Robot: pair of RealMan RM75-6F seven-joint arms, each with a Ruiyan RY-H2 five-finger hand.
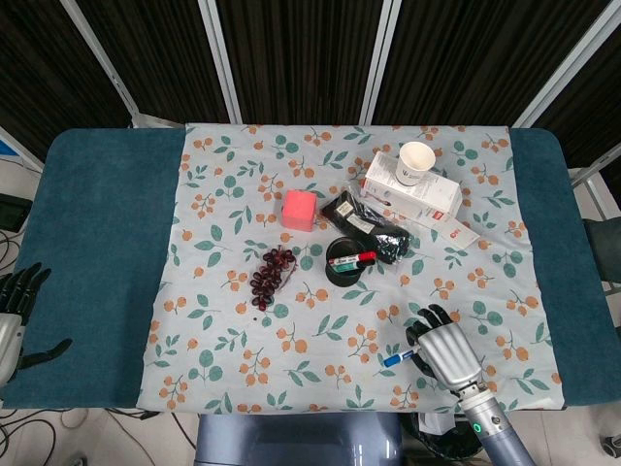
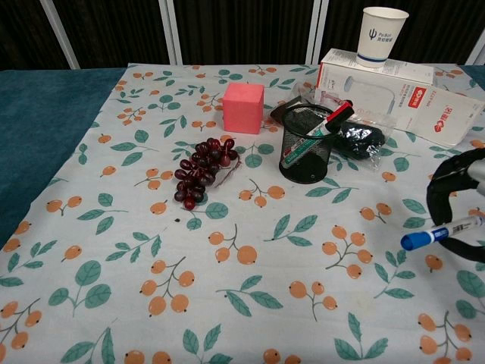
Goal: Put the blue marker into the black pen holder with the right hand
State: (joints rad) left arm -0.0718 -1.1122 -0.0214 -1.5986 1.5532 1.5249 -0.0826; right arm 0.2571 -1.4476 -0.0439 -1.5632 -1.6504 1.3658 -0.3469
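1. Floral tablecloth [image 1: 243, 320]: covers the middle of the table and carries every object. The black pen holder [image 2: 306, 154], the landmark used below, stands near its centre.
2. White carton [image 2: 409, 95]: lies behind and to the right of the holder. It bears a red label whose writing is too small to read.
3. Right hand [image 1: 441, 349]: sits in front of the holder and to its right, near the cloth's front edge. Its fingers are curled around the blue marker [image 2: 439, 233], which it holds low over the cloth with the blue cap pointing toward the holder's side. The grasp appears done; lifting, carrying and dropping the marker in remain.
4. Left hand [image 1: 17, 301]: far left of the holder, off the cloth, fingers spread and holding nothing.
5. Paper cup [image 2: 381, 36]: stands on the carton and shows a dark logo with small, unreadable lettering.
6. Red-capped marker [image 2: 331, 119]: already leaning inside the holder; its barrel print is illegible.
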